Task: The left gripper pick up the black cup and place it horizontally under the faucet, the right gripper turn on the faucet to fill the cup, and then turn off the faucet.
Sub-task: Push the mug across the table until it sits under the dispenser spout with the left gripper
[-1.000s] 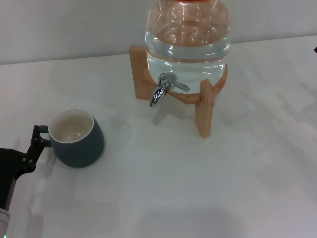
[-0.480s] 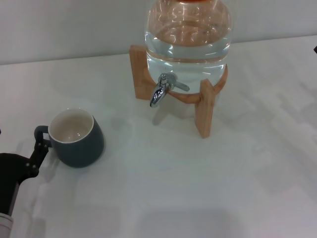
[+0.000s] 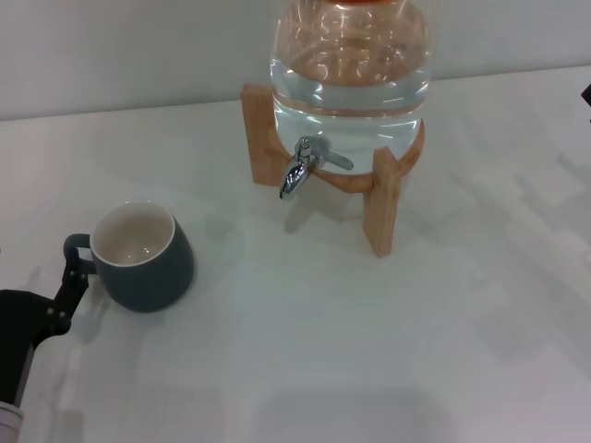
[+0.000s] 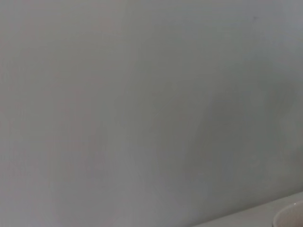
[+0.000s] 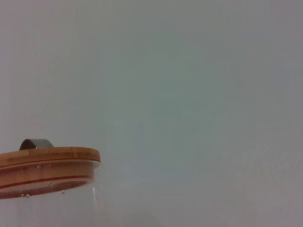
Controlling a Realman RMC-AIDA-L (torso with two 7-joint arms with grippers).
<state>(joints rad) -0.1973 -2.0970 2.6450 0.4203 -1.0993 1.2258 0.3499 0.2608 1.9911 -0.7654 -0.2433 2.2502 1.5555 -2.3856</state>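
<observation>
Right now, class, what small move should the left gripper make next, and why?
Probably ease the left gripper forward to close on the black cup's handle: its fingers sit right at the handle, and the cup stands on the table, well short of the faucet.

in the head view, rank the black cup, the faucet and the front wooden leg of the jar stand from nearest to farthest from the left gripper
From the left gripper, low at the left edge:
1. Black cup, right beside it.
2. Faucet, mid-table under the jar.
3. Front wooden leg, farther right.
</observation>
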